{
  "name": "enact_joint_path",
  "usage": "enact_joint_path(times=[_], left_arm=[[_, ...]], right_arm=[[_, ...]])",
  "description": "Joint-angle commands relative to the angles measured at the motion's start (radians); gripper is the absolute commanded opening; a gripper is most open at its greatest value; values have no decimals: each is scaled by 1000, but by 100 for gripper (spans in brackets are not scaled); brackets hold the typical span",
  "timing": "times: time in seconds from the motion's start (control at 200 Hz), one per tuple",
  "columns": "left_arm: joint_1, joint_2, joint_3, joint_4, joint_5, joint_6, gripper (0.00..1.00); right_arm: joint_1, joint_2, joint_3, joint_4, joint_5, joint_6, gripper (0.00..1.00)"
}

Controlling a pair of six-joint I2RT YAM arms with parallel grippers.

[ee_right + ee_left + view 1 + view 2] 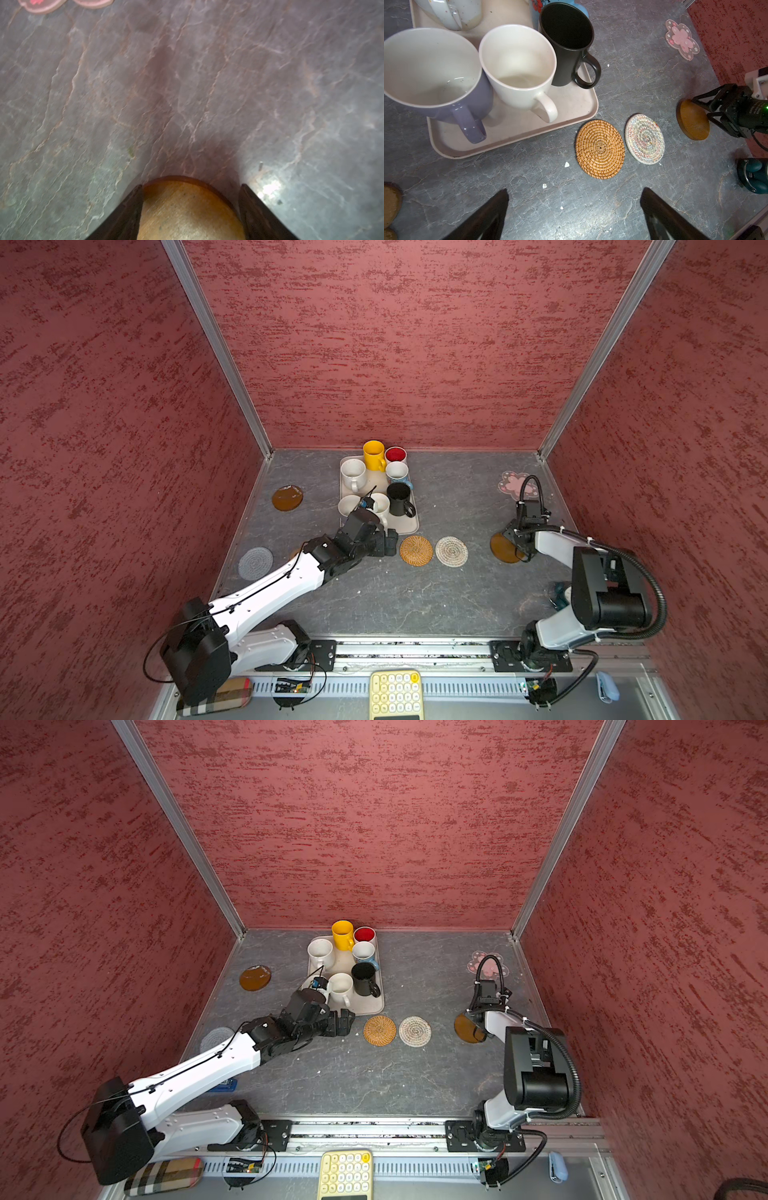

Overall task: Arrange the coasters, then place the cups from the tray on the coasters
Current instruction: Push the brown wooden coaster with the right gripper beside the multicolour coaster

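My left arm (270, 589) stretches forward toward the middle with the wrist low. The left gripper (575, 190) has its 2 jaws spread fully wide. My right arm (555, 542) folds sharply at the elbow. The right gripper (191, 185) sits low with its jaws partly spread. I can't tell whether they clamp.

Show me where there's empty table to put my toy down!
Biggest bare patch: the grey table between the rattan coaster and the front rail. Also free: between the tray and the pink flower coaster. Crowded: the tray, packed with mugs, and the left gripper at its near corner.
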Motion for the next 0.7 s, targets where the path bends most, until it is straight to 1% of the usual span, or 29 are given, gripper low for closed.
enact_joint_path(times=[0.0, 0.12, 0.336, 0.696], left_arm=[[6, -17, -15, 11, 0, -10, 99], [9, -25, -24, 11, -1, -10, 100], [21, -42, -36, 11, 0, -12, 100], [26, -55, -46, 8, 2, -13, 100]], right_arm=[[24, 21, -9, -96, -52, -25, 72], [45, 8, -5, -109, -49, -35, 72], [73, -3, -9, -111, -89, -32, 72], [155, 5, -4, -121, -78, -16, 72]])
